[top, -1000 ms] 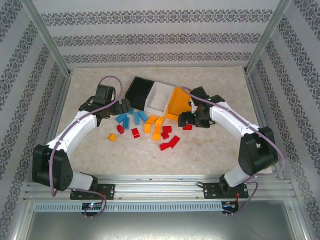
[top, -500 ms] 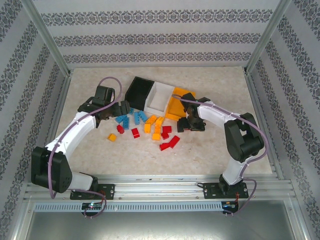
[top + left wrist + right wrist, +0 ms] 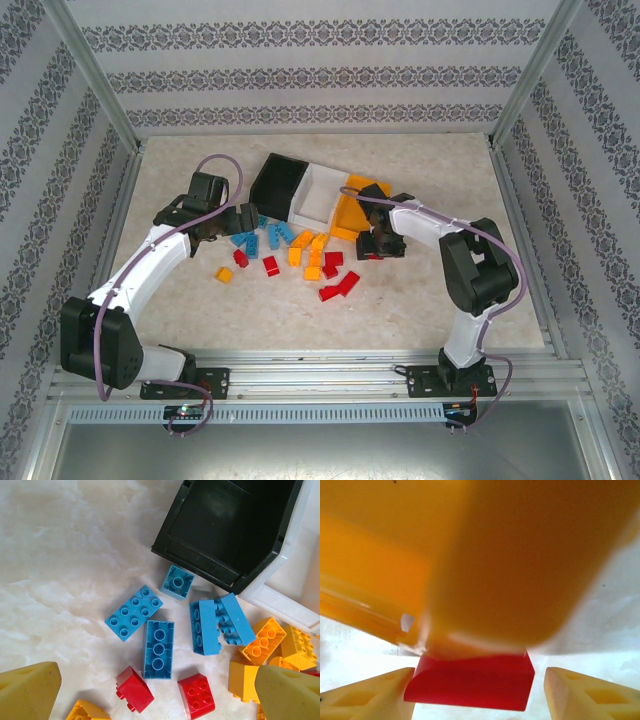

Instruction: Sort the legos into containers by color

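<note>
Found black bin [image 3: 215,525] and white bin [image 3: 322,190] bare, bricks [image 3: 300,256] loose on counter [image 3: 420,300]. Saw left claw [image 3: 159,692] gaping above blue bricks [image 3: 159,649], right claw [image 3: 479,696] apart astride red brick [image 3: 470,680].

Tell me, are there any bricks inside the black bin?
No, the black bin has a bare floor in the left wrist view, and the blue bricks lie on the table just outside it.

The right gripper [image 3: 376,246] is down around a red brick [image 3: 373,256], with the orange bin [image 3: 352,212] sitting just beside it. The left gripper [image 3: 238,217] is hanging near the blue bricks [image 3: 262,237], just off its fingertips.
</note>
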Robot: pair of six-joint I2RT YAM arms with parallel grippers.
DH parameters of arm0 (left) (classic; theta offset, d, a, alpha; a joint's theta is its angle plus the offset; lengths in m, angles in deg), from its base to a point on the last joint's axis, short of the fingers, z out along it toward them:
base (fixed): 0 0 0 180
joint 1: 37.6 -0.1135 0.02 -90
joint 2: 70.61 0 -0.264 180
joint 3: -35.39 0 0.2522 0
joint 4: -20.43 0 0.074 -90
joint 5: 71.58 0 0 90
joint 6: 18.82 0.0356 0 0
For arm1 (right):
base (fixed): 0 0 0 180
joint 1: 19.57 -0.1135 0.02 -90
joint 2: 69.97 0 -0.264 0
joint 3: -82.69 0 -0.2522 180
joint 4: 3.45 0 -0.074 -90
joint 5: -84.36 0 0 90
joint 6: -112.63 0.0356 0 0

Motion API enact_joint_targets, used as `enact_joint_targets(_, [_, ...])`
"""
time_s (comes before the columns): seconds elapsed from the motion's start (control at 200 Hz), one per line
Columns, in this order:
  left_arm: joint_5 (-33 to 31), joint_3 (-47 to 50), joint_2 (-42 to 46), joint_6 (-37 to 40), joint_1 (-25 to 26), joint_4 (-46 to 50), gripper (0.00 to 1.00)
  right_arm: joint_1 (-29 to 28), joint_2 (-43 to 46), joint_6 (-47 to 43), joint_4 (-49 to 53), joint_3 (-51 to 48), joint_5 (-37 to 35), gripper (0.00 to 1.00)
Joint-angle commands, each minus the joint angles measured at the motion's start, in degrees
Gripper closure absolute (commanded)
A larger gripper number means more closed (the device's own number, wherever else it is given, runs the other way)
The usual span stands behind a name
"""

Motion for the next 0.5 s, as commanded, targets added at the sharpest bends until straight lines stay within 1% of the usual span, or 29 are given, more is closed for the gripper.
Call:
enact_joint_targets(0.0, [-0.6, -1.4, 0.0, 0.9, -0.1, 1.9, 0.0, -0.8, -1.5, 0.6, -0.1, 1.6, -1.4, 0.31])
enact_joint_targets(0.16, [-0.5, -1.8, -0.9, 0.3, -0.1, 1.6, 0.0, -0.8, -2.2, 0.9, -0.7, 2.0, -0.9, 0.34])
enact_joint_targets(0.335, [-0.2, -2.2, -1.7, -0.5, -0.1, 1.0, 0.0, -0.7, -2.2, 1.0, -0.7, 1.6, -0.9, 0.46])
enact_joint_targets(0.495, [-0.1, -2.7, -2.5, -1.1, -0.1, 0.8, 0.0, -0.4, -1.2, 0.6, -0.4, 1.0, -1.1, 0.51])
